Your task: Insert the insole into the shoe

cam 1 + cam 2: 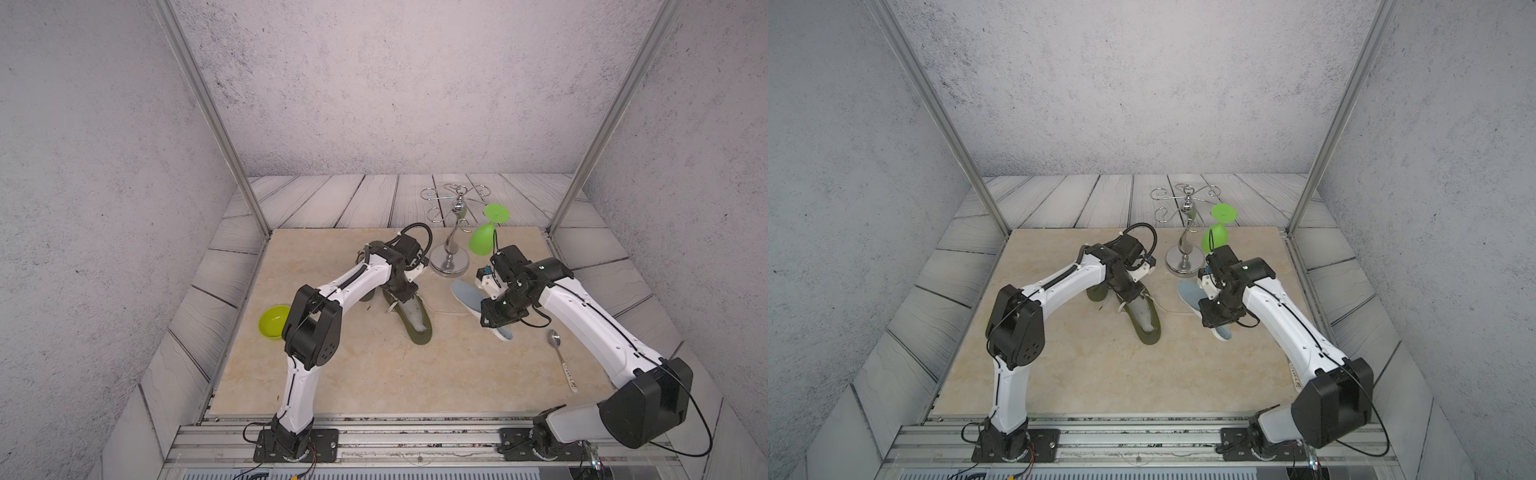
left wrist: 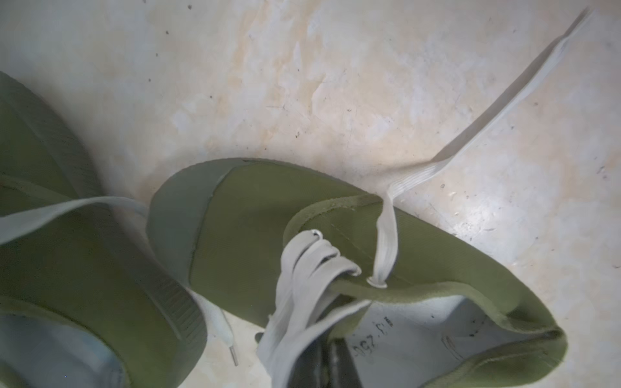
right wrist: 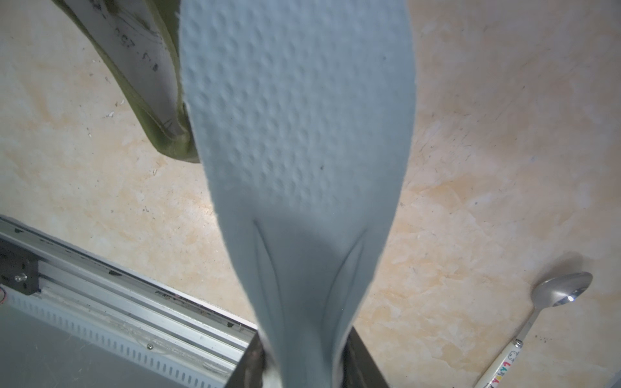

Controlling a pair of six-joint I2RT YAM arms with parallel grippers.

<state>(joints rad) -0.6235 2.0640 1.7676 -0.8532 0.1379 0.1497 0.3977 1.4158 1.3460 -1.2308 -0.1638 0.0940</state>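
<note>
A lime-green bowl (image 1: 273, 322) sits near the left edge of the tabletop (image 1: 374, 374), half hidden behind the left arm; the part of its inside that shows is plain green. Toward the back edge, a green goblet (image 1: 481, 243) hangs mouth-down from a chrome rack (image 1: 451, 253). The olive shoe (image 1: 417, 324) lies mid-table on its sole. Its mouth faces up and holds only pale lining with dark printed marks. Its long axis runs back to front, with the heel toward the front edge and slanted slightly right, and the toe toward the back edge. The left gripper (image 1: 401, 291) is closed tight at the mouth of the shoe beside the white laces (image 2: 302, 275), with one dark finger (image 2: 336, 362) showing inside the rim. A second shoe (image 2: 67, 268) lies just beside it. The pale blue insole (image 1: 465, 294) is right of the shoe, clamped edge to edge between the fingers of the right gripper (image 1: 494, 318). Its long axis slants from back-left to front-right, with the broad dimpled end toward the rack's base and the narrow end toward a spoon (image 1: 561, 357) near the right edge. Whether either end touches the tabletop I cannot tell.
</note>
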